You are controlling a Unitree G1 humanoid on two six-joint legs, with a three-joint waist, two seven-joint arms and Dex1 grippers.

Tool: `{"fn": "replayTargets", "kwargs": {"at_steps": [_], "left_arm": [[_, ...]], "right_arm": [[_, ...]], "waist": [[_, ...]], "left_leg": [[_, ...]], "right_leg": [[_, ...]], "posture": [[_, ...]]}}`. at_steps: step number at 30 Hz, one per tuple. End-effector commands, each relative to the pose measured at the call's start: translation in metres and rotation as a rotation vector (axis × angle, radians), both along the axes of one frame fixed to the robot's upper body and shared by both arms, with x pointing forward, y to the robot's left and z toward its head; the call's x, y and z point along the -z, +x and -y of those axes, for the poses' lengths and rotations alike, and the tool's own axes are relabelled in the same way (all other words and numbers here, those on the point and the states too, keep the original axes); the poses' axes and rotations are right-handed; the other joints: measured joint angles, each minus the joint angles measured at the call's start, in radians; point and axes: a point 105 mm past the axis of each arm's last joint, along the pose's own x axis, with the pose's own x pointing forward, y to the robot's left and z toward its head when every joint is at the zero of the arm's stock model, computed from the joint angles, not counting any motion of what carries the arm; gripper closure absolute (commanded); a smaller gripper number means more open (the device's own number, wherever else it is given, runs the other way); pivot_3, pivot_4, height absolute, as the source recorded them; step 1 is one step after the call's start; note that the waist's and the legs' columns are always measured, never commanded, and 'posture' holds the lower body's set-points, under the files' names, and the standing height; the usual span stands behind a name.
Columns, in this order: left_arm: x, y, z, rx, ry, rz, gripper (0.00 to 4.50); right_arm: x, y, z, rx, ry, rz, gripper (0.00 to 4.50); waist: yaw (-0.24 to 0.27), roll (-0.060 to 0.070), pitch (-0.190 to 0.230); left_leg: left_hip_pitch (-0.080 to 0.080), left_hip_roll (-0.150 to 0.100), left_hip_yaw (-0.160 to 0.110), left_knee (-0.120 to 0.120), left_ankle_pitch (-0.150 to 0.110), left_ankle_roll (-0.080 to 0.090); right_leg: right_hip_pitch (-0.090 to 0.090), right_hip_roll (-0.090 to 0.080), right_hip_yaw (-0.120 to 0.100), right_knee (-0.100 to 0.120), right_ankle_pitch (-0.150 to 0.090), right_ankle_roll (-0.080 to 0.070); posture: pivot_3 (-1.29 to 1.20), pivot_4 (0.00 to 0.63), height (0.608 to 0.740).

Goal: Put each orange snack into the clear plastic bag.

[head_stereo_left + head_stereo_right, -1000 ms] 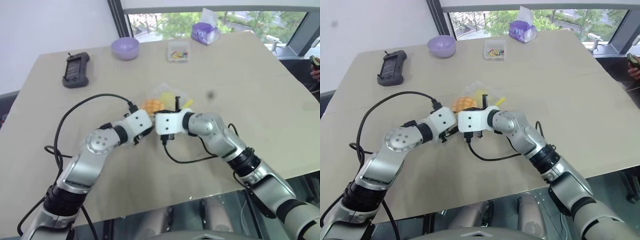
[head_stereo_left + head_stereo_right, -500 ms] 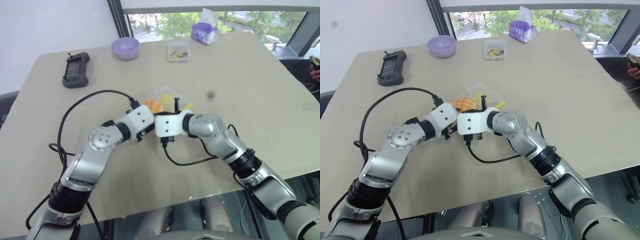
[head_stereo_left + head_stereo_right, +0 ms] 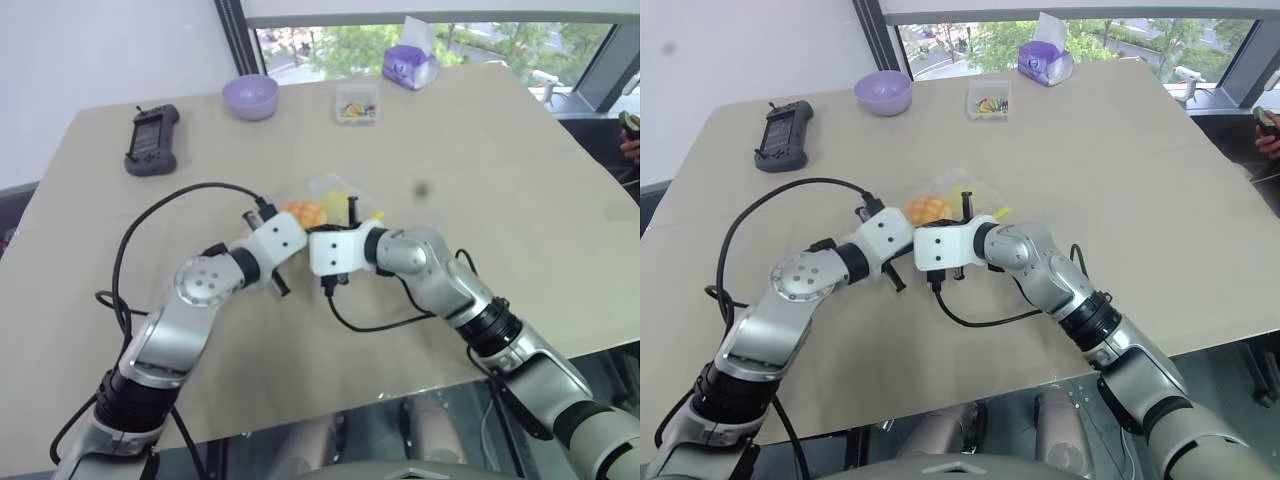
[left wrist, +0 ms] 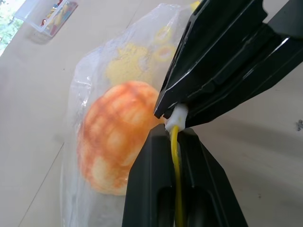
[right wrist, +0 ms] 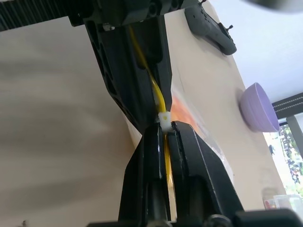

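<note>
The orange snack (image 4: 118,132), a round bun with a darker grid, lies inside the clear plastic bag (image 4: 90,80) at the middle of the table (image 3: 480,160). Small yellow bits (image 4: 125,66) share the bag. My left gripper (image 4: 173,133) is shut on the bag's yellow zip strip (image 4: 175,161). My right gripper (image 5: 164,126) meets it tip to tip from the other side. It is shut on the same strip (image 5: 167,153) at a small white slider (image 5: 164,118). From the head, the snack (image 3: 303,211) shows just beyond both wrists.
A purple bowl (image 3: 250,96), a black handset (image 3: 152,138), a small clear box of coloured bits (image 3: 357,103) and a purple tissue pack (image 3: 410,65) stand along the far side. My left arm's black cable (image 3: 140,225) loops over the table. A person's hand (image 3: 630,128) is at the right edge.
My left gripper's fingers have closed from part open onto the zip strip. Both hands have stayed where they were, and the right gripper remains shut.
</note>
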Motion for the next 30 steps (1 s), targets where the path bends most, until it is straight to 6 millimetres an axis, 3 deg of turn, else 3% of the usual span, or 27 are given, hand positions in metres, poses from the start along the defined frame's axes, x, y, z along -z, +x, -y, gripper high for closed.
{"fn": "replayTargets", "kwargs": {"at_steps": [1,5,20,24,30], "left_arm": [[-0.016,-0.003,0.004,0.03,-0.02,0.099,4.44],[-0.013,-0.006,0.008,0.039,-0.042,0.107,4.5],[-0.007,-0.002,0.007,0.019,-0.063,0.193,4.5],[-0.006,-0.001,0.007,0.014,-0.071,0.203,4.5],[-0.001,-0.005,0.009,0.019,-0.077,0.187,4.5]], "right_arm": [[-0.005,-0.003,-0.001,-0.006,0.024,-0.007,4.5],[-0.006,-0.004,-0.002,-0.013,0.037,-0.001,3.15],[-0.002,-0.018,0.001,-0.095,0.013,-0.021,3.15],[0.0,-0.02,0.001,-0.11,-0.003,-0.032,4.36],[-0.003,-0.018,0.001,-0.1,0.003,-0.02,4.44]], "waist": [[0.0,0.0,0.0],[0.0,0.0,0.0],[0.001,0.0,0.0],[0.001,0.0,0.0],[0.001,0.0,0.0]], "left_leg": [[0.0,0.0,0.0,0.0,0.0,0.0],[0.0,0.0,0.0,0.0,0.0,0.0],[0.0,0.0,0.0,0.0,0.0,0.0],[0.0,0.0,0.001,0.001,0.0,0.0],[0.0,0.0,0.001,0.001,0.0,0.0]], "right_leg": [[0.0,0.0,0.0,0.0,0.0,0.0],[0.0,0.0,0.0,0.0,0.0,0.0],[0.0,0.0,0.0,0.0,0.0,0.0],[0.0,0.0,0.0,0.0,0.0,0.0],[0.0,0.0,0.0,0.001,0.0,0.0]], "posture": [[0.0,0.15,0.736],[0.0,0.15,0.736],[0.0,0.15,0.736],[0.0,0.15,0.736],[0.0,0.15,0.736]]}}
